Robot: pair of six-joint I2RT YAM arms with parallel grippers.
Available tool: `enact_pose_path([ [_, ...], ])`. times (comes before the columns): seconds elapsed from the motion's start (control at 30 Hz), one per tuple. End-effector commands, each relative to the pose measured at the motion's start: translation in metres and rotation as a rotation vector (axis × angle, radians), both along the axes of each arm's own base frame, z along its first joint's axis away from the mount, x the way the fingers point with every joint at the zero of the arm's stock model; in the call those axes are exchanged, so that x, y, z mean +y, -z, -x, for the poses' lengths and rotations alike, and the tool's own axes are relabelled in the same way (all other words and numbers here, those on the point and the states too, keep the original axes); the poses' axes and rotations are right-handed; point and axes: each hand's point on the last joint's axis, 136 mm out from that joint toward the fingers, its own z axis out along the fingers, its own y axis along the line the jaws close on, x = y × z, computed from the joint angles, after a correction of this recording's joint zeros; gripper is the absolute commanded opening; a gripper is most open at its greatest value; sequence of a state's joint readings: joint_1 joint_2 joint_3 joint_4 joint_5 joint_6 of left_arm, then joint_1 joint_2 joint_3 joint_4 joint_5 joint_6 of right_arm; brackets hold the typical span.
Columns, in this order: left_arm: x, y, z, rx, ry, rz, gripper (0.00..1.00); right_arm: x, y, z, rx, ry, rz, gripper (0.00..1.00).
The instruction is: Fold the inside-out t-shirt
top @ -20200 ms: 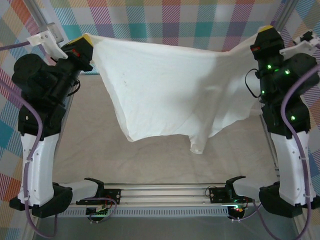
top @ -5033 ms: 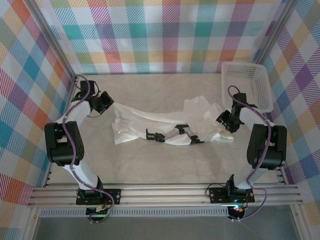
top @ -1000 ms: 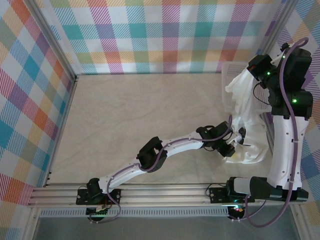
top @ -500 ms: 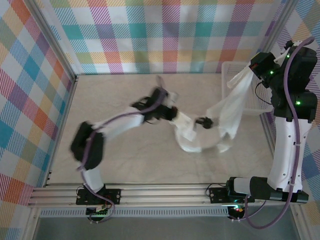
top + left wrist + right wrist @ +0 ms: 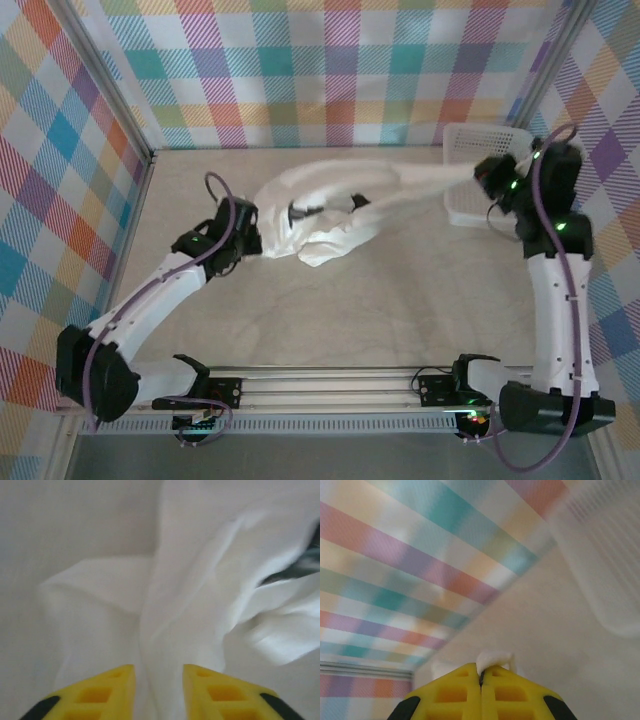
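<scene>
The inside-out t-shirt point(image 5: 335, 205) is a white cloth drawn out in a band across the back of the table, bunched near the middle with a small dark patch point(image 5: 300, 210). My left gripper point(image 5: 257, 238) is at the shirt's left end. In the left wrist view its yellow fingers point(image 5: 107, 690) stand apart, and a fold of the shirt point(image 5: 180, 595) runs into the gap of the gripper point(image 5: 158, 672). My right gripper point(image 5: 481, 172) holds the shirt's right end above the table. In the right wrist view the gripper point(image 5: 481, 672) is shut on a white tuft of the shirt point(image 5: 494, 657).
A white plastic mesh basket point(image 5: 482, 134) stands at the back right corner, just behind my right gripper, and looks blurred in the right wrist view point(image 5: 600, 570). Checked walls close off the back and both sides. Beige table point(image 5: 380, 300) lies bare in front of the shirt.
My left arm swung left and drew the shirt across the table; its jaws have parted. My right gripper dropped lower in front of the basket, still pinching the cloth.
</scene>
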State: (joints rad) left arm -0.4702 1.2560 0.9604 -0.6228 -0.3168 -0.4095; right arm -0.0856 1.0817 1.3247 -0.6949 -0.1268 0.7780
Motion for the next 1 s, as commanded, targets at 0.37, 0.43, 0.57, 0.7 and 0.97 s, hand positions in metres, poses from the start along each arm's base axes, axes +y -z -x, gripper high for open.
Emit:
enact_pose_path([
  [0.37,-0.002,0.041,0.026,0.250,-0.130,0.306,0.51,-0.008,0.202,0.068,0.509,0.034,0.028,0.00],
  [0.43,-0.010,0.040,0.005,0.230,-0.126,0.378,0.51,-0.016,0.208,0.074,0.531,0.086,0.051,0.00],
  [0.57,-0.023,0.040,-0.048,0.208,-0.105,0.440,0.51,-0.008,0.212,0.069,0.519,0.058,0.009,0.00],
  [0.7,-0.019,0.054,-0.110,0.185,-0.123,0.420,0.51,-0.001,0.208,0.059,0.504,0.027,-0.031,0.00],
  [0.97,-0.018,0.090,-0.205,0.136,-0.085,0.374,0.54,-0.002,0.198,0.051,0.493,0.016,-0.019,0.00],
])
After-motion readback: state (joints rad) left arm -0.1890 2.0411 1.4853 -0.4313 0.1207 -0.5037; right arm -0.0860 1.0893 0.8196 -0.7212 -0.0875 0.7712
